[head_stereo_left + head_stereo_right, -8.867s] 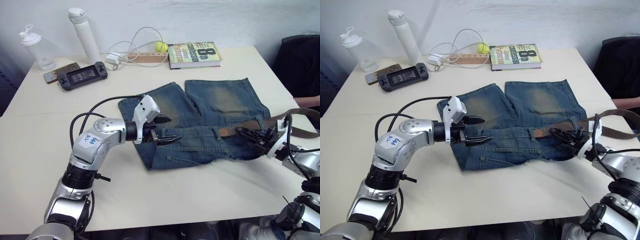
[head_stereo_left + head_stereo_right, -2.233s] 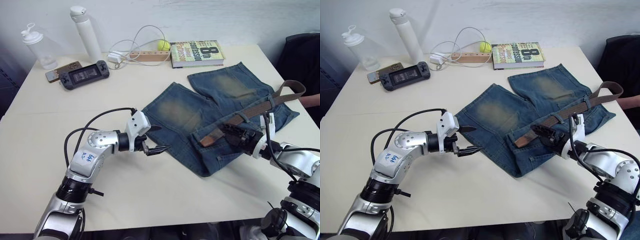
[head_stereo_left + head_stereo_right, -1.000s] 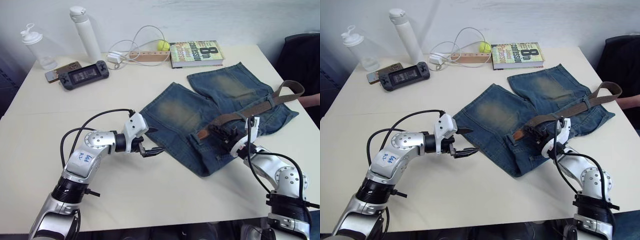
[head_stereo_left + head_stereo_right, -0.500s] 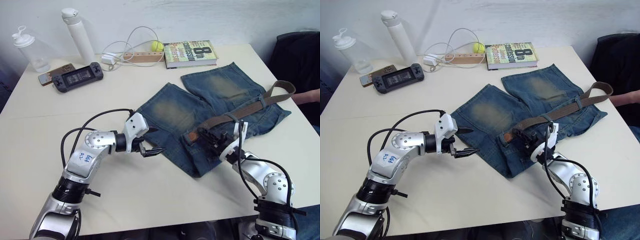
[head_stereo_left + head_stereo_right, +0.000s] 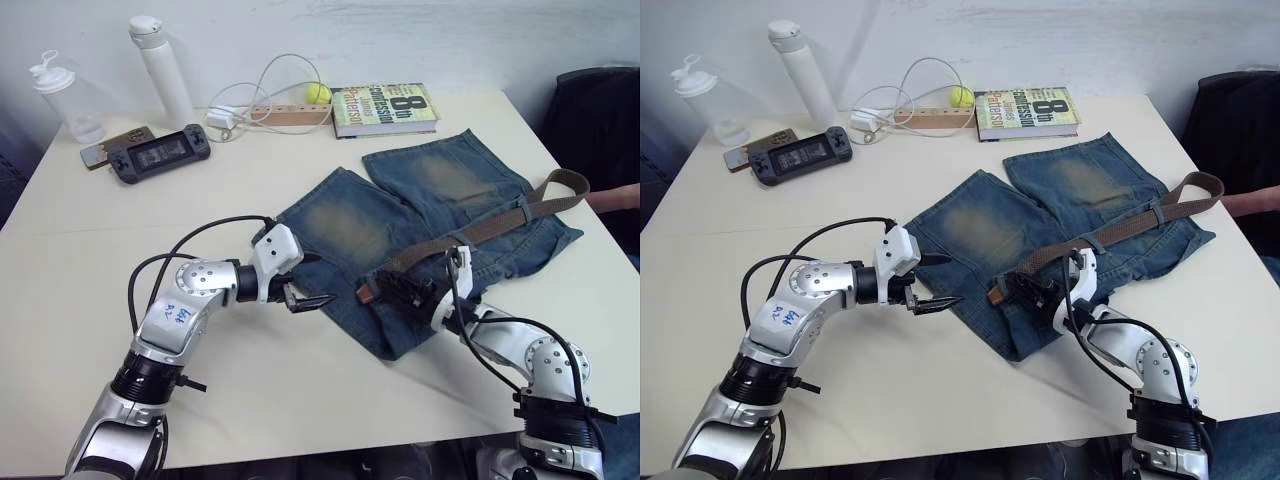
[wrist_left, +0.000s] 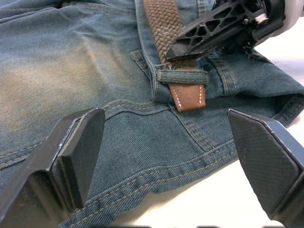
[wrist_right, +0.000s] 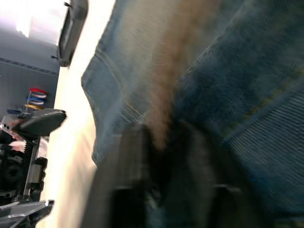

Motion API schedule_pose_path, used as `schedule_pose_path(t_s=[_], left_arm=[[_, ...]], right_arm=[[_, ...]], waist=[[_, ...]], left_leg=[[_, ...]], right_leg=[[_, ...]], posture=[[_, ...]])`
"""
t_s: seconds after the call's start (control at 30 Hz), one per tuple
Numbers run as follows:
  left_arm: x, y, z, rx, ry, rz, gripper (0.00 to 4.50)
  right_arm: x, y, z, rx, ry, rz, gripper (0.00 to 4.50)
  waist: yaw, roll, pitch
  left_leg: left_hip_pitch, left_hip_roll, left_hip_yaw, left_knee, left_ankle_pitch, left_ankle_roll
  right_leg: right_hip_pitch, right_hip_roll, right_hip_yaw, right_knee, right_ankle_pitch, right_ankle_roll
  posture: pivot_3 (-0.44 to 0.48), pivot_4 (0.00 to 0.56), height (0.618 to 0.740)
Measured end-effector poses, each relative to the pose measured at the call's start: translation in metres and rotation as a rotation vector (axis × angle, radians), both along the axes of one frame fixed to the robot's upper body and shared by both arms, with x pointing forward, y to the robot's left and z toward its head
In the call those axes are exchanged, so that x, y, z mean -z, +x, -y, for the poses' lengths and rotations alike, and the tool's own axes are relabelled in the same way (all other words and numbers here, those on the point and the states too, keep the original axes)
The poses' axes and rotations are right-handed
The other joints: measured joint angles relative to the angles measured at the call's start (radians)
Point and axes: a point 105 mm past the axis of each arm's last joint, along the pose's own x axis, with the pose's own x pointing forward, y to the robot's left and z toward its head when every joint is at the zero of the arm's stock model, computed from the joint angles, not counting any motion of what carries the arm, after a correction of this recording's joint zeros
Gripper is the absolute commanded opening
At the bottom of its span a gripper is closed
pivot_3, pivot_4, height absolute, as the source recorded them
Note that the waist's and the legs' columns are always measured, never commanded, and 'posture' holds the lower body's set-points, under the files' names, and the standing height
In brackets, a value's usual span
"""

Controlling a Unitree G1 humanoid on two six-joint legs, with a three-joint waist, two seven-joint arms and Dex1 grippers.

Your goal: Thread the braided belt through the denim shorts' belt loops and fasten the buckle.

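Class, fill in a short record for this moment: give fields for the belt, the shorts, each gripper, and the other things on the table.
belt: braided belt lies along the waistband of the denim shorts; its brown tip pokes out of a belt loop
left gripper: open, over the edge of the shorts
right gripper: opening, letting go of the belt
background: book, tennis ball, game console

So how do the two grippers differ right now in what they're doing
The left gripper is open, holding nothing, over the edge of the denim shorts. The right gripper is opening, letting go of the braided belt, pressed onto the waistband near the belt's brown tip. The left points toward the shorts, the right along the belt. Both have black fingers.
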Motion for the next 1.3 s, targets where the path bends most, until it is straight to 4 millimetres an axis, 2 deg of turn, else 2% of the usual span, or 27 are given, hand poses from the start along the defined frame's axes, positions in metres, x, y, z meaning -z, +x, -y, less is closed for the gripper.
schedule_pose_path(t_s=[0.1,0.23,0.47,0.5,0.53,0.63,0.73,0.77,0.8,0.9,1.07,1.2,1.3], left_arm=[[0.001,0.000,0.001,0.005,0.005,0.003,4.50],[0.000,0.000,0.001,0.003,0.006,0.007,4.50],[0.000,-0.001,0.004,0.011,-0.001,0.011,4.50],[0.001,-0.001,0.004,0.011,0.000,0.011,4.50],[0.001,-0.001,0.004,0.011,0.001,0.011,4.50],[0.001,0.000,0.004,0.009,0.005,0.012,4.50],[0.001,0.000,0.004,0.010,0.007,0.012,4.50],[0.002,-0.001,0.004,0.013,0.010,0.014,4.50],[0.003,-0.001,0.005,0.018,0.017,0.019,4.50],[0.008,0.000,0.015,0.052,0.037,0.023,4.50],[0.006,-0.004,0.030,0.119,0.048,0.053,4.50],[0.007,-0.005,0.031,0.136,0.059,0.065,4.50],[0.012,-0.005,0.031,0.151,0.082,0.064,4.50]], right_arm=[[-0.011,-0.001,0.018,0.048,0.004,-0.003,4.39],[-0.025,0.000,0.042,0.143,0.048,-0.005,4.46],[-0.031,0.008,0.052,0.186,0.090,-0.017,4.46],[-0.031,0.010,0.053,0.193,0.096,-0.022,3.96],[-0.030,0.013,0.055,0.206,0.103,-0.029,3.69],[-0.028,0.017,0.057,0.231,0.110,-0.043,2.27],[-0.020,0.016,0.043,0.200,0.126,-0.074,0.65],[-0.016,0.014,0.036,0.178,0.129,-0.088,0.28],[-0.013,0.012,0.028,0.156,0.131,-0.097,0.08],[-0.007,0.008,0.010,0.110,0.140,-0.120,0.08],[-0.007,0.007,0.011,0.111,0.078,-0.113,0.08],[-0.006,0.004,0.023,0.126,0.034,-0.109,1.69],[-0.017,-0.003,0.038,0.114,-0.047,-0.066,3.15]], waist=[[0.013,0.000,0.000],[0.025,0.001,0.000],[0.020,0.002,0.001],[0.021,0.002,0.001],[0.021,0.002,0.001],[0.022,0.002,0.001],[0.022,0.002,0.001],[0.021,0.002,0.001],[0.022,0.002,0.001],[0.022,0.002,0.001],[0.021,0.002,0.001],[0.024,0.003,0.001],[0.025,0.004,0.002]], left_leg=[[-0.001,-0.001,0.000,0.001,0.000,0.000],[-0.001,-0.001,0.000,0.001,0.000,0.000],[-0.001,0.000,0.000,0.001,0.000,0.000],[-0.001,0.000,0.000,0.001,0.000,0.000],[-0.001,-0.001,0.000,0.001,0.000,0.000],[-0.002,0.000,0.000,0.001,0.000,0.000],[-0.002,0.000,0.000,0.001,0.000,0.000],[-0.001,0.000,0.000,0.001,0.000,0.000],[-0.002,0.000,0.000,0.001,0.000,0.000],[-0.002,-0.001,0.000,0.001,0.000,0.000],[-0.002,-0.001,0.000,0.001,0.000,0.000],[-0.002,-0.001,0.000,0.001,0.000,0.000],[-0.002,-0.001,0.000,0.001,0.000,0.001]], right_leg=[[0.000,-0.001,0.000,0.000,0.000,0.000],[0.000,-0.001,0.000,-0.005,0.000,0.000],[0.000,0.000,0.000,-0.005,0.000,0.000],[0.000,0.000,0.000,-0.005,0.000,0.000],[0.000,0.000,0.000,-0.005,0.000,0.000],[0.000,0.000,0.000,-0.005,0.000,0.000],[0.000,0.000,0.000,-0.005,0.000,0.000],[0.000,0.000,0.000,-0.005,0.000,0.000],[0.000,0.000,0.000,-0.005,0.000,0.000],[0.000,0.000,0.000,-0.005,0.000,0.001],[0.000,0.000,0.000,-0.004,0.000,0.001],[0.000,-0.001,0.000,-0.005,0.000,0.001],[0.000,-0.001,0.000,-0.006,0.000,0.001]], posture=[[0.000,0.150,0.740],[0.000,0.150,0.740],[0.000,0.150,0.740],[0.000,0.150,0.740],[0.000,0.150,0.740],[0.000,0.150,0.740],[0.000,0.150,0.740],[0.000,0.150,0.740],[0.000,0.150,0.740],[0.000,0.150,0.740],[0.000,0.150,0.740],[0.000,0.150,0.740],[0.000,0.150,0.740]])
